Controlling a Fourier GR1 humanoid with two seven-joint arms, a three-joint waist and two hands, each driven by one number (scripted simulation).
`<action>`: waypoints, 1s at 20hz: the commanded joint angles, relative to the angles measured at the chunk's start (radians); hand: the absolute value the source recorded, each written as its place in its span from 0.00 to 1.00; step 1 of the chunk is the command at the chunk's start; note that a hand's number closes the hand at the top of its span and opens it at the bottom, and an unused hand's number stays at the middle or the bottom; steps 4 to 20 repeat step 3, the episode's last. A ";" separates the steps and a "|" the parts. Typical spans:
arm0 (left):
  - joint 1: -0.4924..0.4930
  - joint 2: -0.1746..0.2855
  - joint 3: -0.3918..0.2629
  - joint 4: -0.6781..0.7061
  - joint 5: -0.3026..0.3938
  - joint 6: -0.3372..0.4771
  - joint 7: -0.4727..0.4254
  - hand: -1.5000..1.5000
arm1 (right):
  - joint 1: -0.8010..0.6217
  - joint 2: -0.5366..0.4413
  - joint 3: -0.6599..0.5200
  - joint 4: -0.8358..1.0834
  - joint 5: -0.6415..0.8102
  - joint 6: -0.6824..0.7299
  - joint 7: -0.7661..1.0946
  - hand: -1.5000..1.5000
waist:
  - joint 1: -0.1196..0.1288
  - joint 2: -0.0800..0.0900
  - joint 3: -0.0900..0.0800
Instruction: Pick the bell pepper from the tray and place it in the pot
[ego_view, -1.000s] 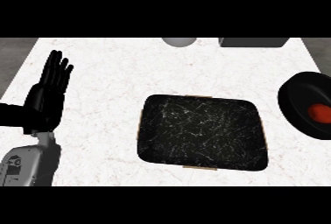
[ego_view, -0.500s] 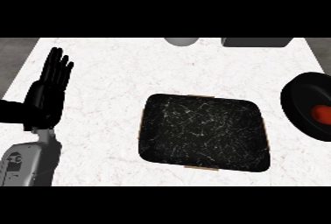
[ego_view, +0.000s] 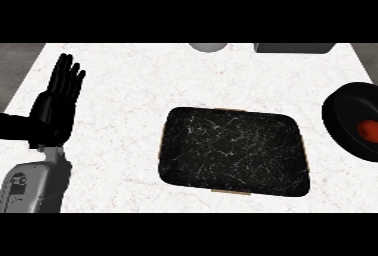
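Black fingers (ego_view: 65, 75) of our left hand (ego_view: 52, 112) stood straight and close together, pointing up at the left of the white marble counter (ego_view: 125, 165). Between that hand and the black pot (ego_view: 338, 112) at the right edge lay the dark veined tray (ego_view: 235, 150). The red bell pepper (ego_view: 368, 130) sat inside the pot, and we could not tell its long axis. A rounded grey object (ego_view: 208, 46) and a grey box (ego_view: 293, 47) lined the far edge.

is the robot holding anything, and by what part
Nothing is held. The left hand is open at the view's left; the bell pepper lies in the pot.
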 joint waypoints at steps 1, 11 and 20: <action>0.010 -0.004 -0.013 -0.014 -0.017 0.013 0.019 0.50 | 0.062 -0.043 -0.023 0.019 -0.026 0.090 -0.052 0.00 | -0.006 -0.004 0.001; 0.003 0.022 0.026 0.004 0.033 -0.030 0.007 0.50 | 0.052 -0.036 -0.020 0.019 -0.023 0.048 -0.035 0.00 | 0.005 0.001 0.002; 0.003 0.022 0.026 0.004 0.033 -0.030 0.007 0.50 | 0.052 -0.036 -0.020 0.019 -0.023 0.048 -0.035 0.00 | 0.005 0.001 0.002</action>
